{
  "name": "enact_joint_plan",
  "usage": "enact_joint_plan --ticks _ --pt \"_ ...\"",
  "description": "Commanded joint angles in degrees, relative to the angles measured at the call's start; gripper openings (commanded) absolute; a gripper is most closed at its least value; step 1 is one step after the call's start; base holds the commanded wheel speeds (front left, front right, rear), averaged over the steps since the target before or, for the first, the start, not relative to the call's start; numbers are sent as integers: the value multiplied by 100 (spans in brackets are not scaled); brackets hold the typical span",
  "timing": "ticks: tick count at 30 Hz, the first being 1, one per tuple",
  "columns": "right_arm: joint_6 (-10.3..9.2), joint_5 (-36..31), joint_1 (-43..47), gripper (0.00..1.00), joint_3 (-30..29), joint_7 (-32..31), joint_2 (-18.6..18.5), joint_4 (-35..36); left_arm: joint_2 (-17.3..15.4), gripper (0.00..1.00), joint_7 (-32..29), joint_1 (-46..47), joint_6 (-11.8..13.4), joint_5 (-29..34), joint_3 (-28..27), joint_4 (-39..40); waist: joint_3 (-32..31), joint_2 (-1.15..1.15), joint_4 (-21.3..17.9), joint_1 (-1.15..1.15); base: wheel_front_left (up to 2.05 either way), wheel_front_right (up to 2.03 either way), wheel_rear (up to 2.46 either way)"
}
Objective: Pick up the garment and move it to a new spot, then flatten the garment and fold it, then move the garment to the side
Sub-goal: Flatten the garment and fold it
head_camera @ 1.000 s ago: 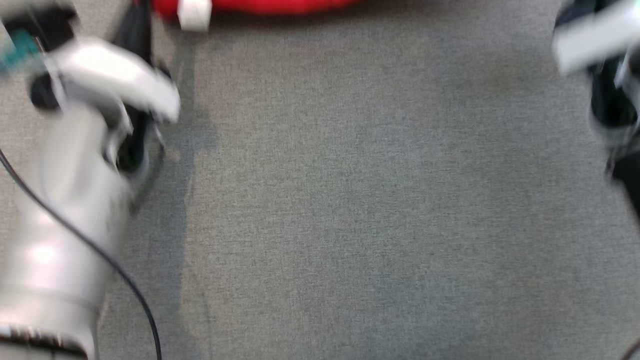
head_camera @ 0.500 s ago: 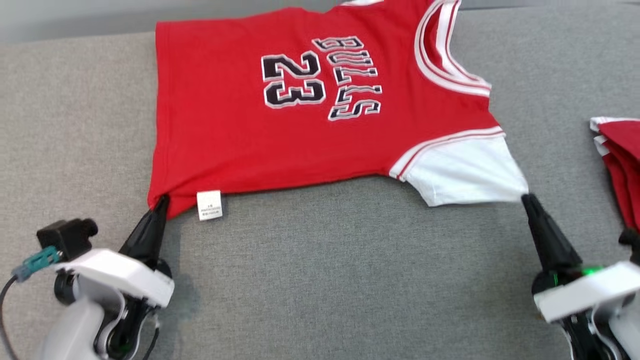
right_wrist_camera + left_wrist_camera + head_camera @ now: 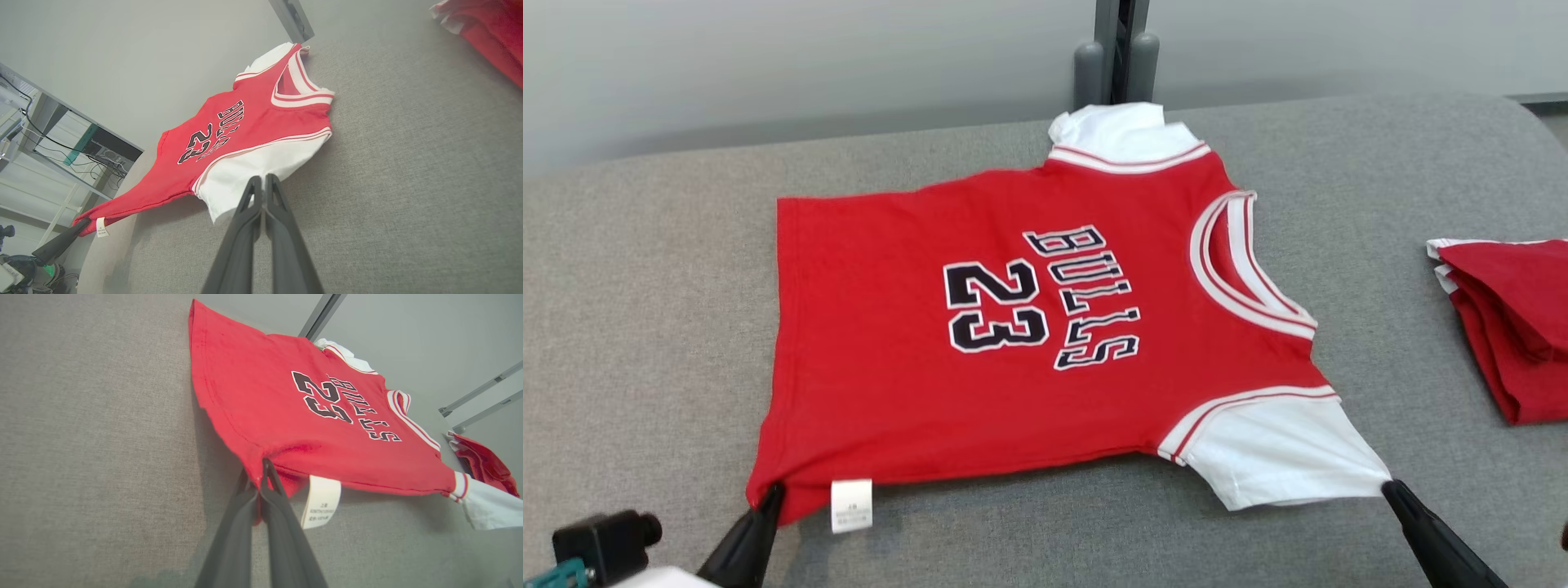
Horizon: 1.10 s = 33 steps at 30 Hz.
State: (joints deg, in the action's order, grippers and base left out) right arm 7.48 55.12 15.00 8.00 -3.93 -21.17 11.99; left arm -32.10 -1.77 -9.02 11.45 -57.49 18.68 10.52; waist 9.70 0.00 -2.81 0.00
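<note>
Fingers [image 3: 278, 522] of left gripper [image 3: 772, 494] clamped on hem corner of garment [image 3: 980, 327]; right gripper [image 3: 1390, 488] closed on its white sleeve tip. Garment lies spread on grey cushion [image 3: 645, 327]. Both gripper bodies cut off at head view's lower edge

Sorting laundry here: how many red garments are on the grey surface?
2: a jersey spread out in the middle, and a folded garment at the right edge. That folded pile may hide more.
</note>
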Motion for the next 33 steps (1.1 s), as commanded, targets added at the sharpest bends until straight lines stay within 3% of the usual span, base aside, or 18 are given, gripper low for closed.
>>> enact_joint_plan --ticks 1,8,14,24,33 --pt "2 -147 190 0 -215 -176 102 185 -103 0 -44 -182 123 -40 -48 133 -109 0 4 0 0 0 0" --pt "2 -670 844 0 -932 -1139 855 990 -264 0 -187 -705 432 -123 -120 621 -200 0 43 0 0 0 0" --pt "2 -943 681 0 -1151 -1711 1238 1272 -327 0 -319 -618 455 -145 -110 682 -176 0 57 0 0 0 0" --pt "2 -870 -1078 0 -1015 -1935 875 839 -440 0 -651 215 324 -105 -91 573 396 0 66 0 0 0 0" --pt "2 -323 -3182 0 -232 -1777 202 -724 -301 0 -822 1044 164 -167 -53 174 1250 0 170 0 0 0 0"
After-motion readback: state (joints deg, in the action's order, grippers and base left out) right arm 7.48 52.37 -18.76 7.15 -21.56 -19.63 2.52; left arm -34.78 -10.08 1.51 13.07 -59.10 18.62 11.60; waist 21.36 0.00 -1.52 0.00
